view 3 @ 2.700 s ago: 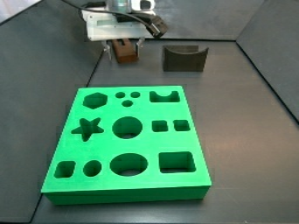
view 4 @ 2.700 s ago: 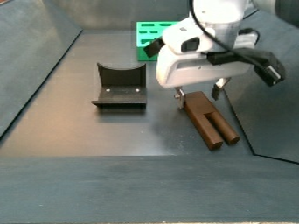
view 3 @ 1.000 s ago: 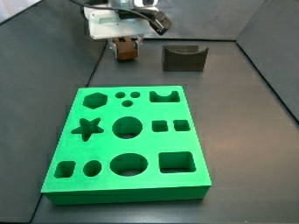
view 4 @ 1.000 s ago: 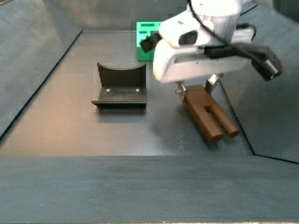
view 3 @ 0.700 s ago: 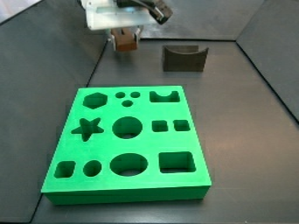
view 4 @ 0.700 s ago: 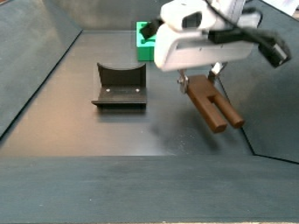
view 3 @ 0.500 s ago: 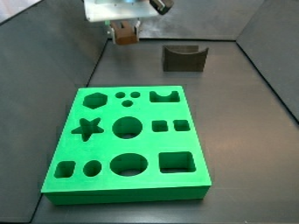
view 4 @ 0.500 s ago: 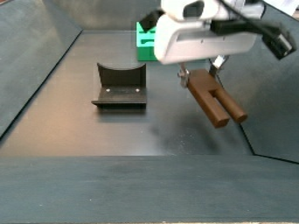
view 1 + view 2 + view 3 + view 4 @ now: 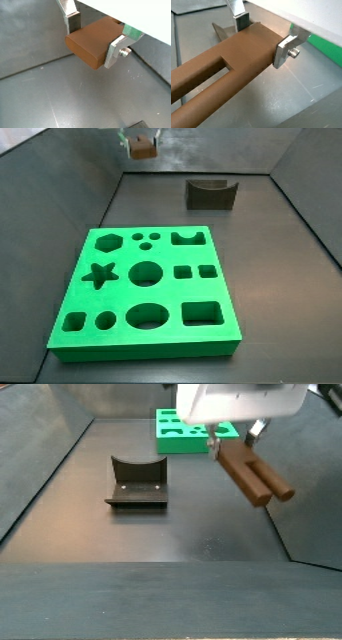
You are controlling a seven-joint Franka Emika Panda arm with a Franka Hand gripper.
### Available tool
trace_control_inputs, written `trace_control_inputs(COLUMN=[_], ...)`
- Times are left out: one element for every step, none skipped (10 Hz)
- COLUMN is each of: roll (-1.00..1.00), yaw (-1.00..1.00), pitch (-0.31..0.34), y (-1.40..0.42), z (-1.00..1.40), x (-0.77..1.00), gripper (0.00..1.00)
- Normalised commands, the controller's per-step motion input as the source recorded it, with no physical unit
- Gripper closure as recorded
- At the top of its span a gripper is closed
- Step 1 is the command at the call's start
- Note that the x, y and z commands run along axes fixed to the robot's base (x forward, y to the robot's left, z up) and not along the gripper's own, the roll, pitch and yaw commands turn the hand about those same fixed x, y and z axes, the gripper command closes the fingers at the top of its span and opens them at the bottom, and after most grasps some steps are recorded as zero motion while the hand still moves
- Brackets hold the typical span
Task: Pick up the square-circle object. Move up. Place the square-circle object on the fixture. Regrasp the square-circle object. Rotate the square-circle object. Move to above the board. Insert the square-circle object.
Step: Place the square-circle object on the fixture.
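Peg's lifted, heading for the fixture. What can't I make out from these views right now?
- Gripper body: cut off by the frame edge in both side views.
- Square-circle object: seen only end-on in a side view.
- Fixture: barely visible in either wrist view.
- Board: partly hidden behind the gripper in a side view.

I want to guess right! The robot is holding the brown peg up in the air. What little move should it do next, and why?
Probably keep lifting it straight up. The gripper is shut on the square-circle object, which hangs clear of the floor, and the fixture's notch is empty, so setting it there likely comes after that.
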Motion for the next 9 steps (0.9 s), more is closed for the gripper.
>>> trace_control_inputs(roll=[0.07, 0.08, 0.09, 0.09, 0.09, -0.05, -0.07, -0.08, -0.09], yaw=[0.0, 0.0, 0.01, 0.01, 0.02, -1.0, -1.0, -0.78, -0.54], pitch=[0.044, 0.055, 0.064, 0.074, 0.086, -0.027, -0.005, 0.004, 0.018], y=[0.01, 0.01, 0.01, 0.01, 0.01, -0.22, -0.22, -0.19, -0.18], z=[0.99, 0.79, 0.6, 0.45, 0.3, 0.11, 0.07, 0.07, 0.07], x=[-0.03, -0.03, -0.01, -0.01, 0.0, 1.0, 1.0, 1.0, 1.0], gripper=[1.0, 1.0, 1.0, 1.0, 1.0, 1.0, 1.0, 1.0, 1.0])
